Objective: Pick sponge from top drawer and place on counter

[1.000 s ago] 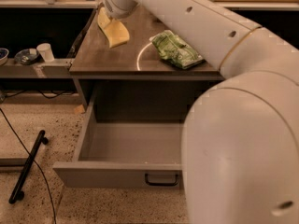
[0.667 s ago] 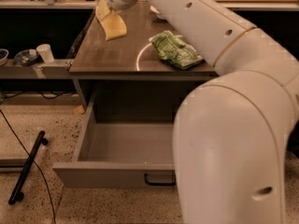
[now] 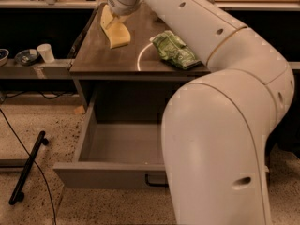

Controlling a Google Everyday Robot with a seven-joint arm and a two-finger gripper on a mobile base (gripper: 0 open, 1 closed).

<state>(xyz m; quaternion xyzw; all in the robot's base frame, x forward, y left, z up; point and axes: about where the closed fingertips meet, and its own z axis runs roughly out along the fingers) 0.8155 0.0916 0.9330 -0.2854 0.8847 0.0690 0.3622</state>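
The pale yellow sponge [image 3: 118, 33] is at the back left of the brown-grey counter [image 3: 93, 57], left of the white circle [image 3: 139, 60]; whether it rests on the top or is just above it I cannot tell. My gripper [image 3: 109, 18] is at the sponge's far left end, touching it. The top drawer [image 3: 108, 175] stands pulled out below the counter. Its inside looks bare where it shows, and my arm hides its right part. Its dark handle [image 3: 154, 181] is on the front panel.
A wrinkly green packet [image 3: 176, 50] lies on the counter's right side, across the circle. A grey side shelf [image 3: 33, 69] at the left holds a white cup [image 3: 46, 52] and bowls [image 3: 26, 56]. A black rod [image 3: 28, 168] and a cable lie on the floor at the left.
The gripper with the sponge first moved toward the back of the counter, then came forward. The sponge now sits about as high and as tilted as before. The drawer and the packet have not moved.
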